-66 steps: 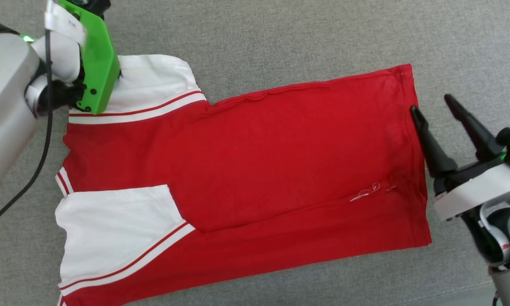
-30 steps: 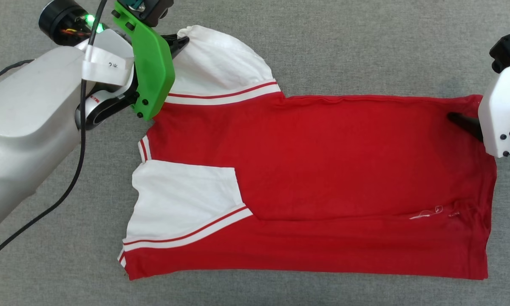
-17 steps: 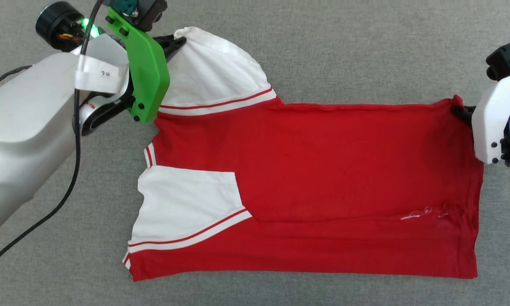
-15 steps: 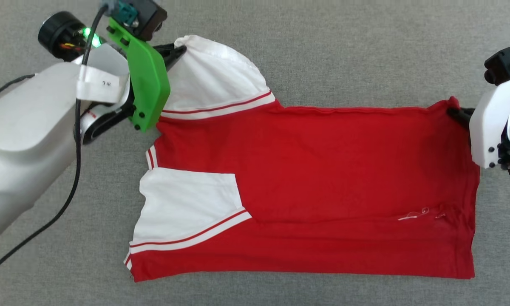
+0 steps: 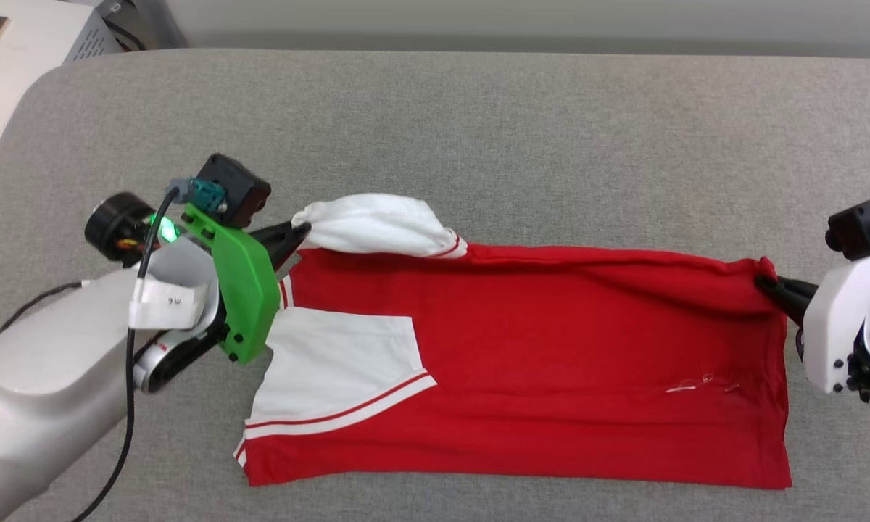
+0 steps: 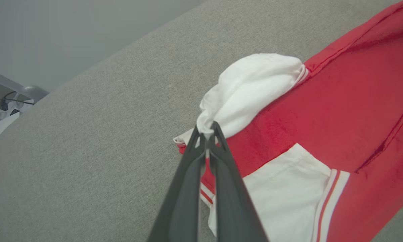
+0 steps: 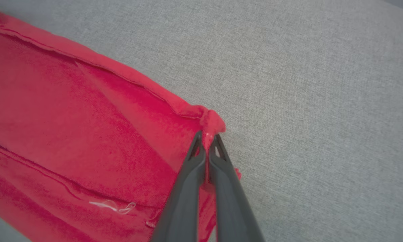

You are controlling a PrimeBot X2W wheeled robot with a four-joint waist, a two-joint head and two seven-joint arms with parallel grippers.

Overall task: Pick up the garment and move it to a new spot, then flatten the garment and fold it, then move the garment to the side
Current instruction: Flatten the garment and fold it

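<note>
The garment (image 5: 551,348) is a red T-shirt with white, red-striped sleeves, lying back side up across the grey padded surface (image 5: 478,145); its lettering is hidden. My left gripper (image 5: 303,230) is shut on the tip of the far white sleeve (image 5: 377,225), which is lifted and bunched. In the left wrist view the same left gripper (image 6: 206,132) pinches the white sleeve (image 6: 252,87). My right gripper (image 5: 763,281) is shut on the far hem corner of the red cloth, raised off the surface. The right wrist view has that right gripper (image 7: 206,136) clamping the puckered red corner (image 7: 213,122).
A white cabinet or machine (image 5: 14,65) stands beyond the surface's far left corner. Past the far edge (image 5: 478,51) is a smooth grey panel. The near sleeve (image 5: 341,370) lies flat on the shirt. Bare grey surface stretches beyond the garment.
The right gripper has shut on the far hem corner. Both grippers have lifted the garment's far edge. The head camera has tilted up, bringing the surface's far edge into view.
</note>
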